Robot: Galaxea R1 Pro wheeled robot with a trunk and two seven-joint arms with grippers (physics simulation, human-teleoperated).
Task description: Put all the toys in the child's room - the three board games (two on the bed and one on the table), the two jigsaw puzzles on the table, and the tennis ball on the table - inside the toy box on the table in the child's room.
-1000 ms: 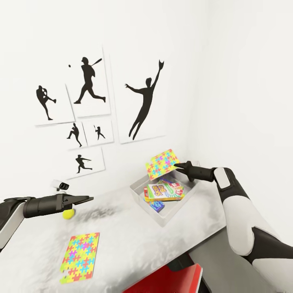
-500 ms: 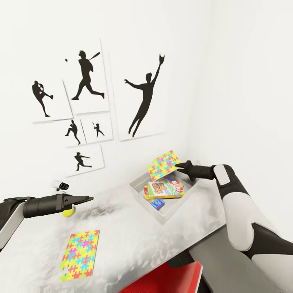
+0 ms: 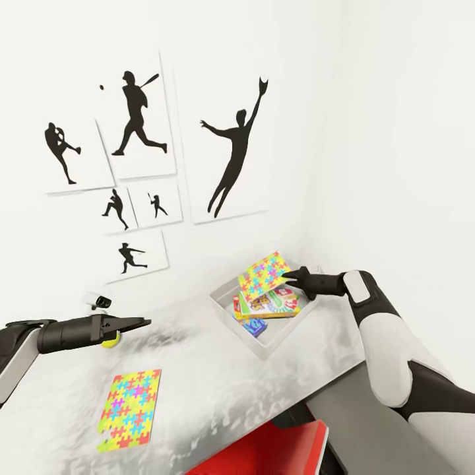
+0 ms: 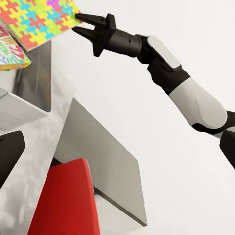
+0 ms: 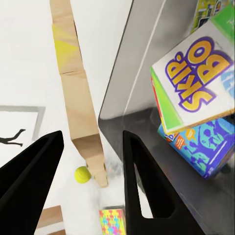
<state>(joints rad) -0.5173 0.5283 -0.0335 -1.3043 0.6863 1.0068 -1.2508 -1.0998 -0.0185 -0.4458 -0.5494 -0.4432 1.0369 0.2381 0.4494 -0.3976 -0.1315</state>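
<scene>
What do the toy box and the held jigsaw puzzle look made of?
The toy box: looks like smooth light grey plastic or metal, with thin flared walls and a faint sheen. The jigsaw puzzle in the right gripper: a thin stiff board, probably printed card or wood; its back in the right wrist view looks tan, unprinted.

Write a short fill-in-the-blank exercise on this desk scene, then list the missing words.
1. The right pincer holds a jigsaw puzzle tilted over the ____.
2. The second jigsaw puzzle lies flat on the ____.
3. The small yellow-green thing beside the left pincer is a tennis ____.
4. The posters on the wall show black silhouettes of ____ players.

Missing words: toy box; table; ball; baseball
</scene>
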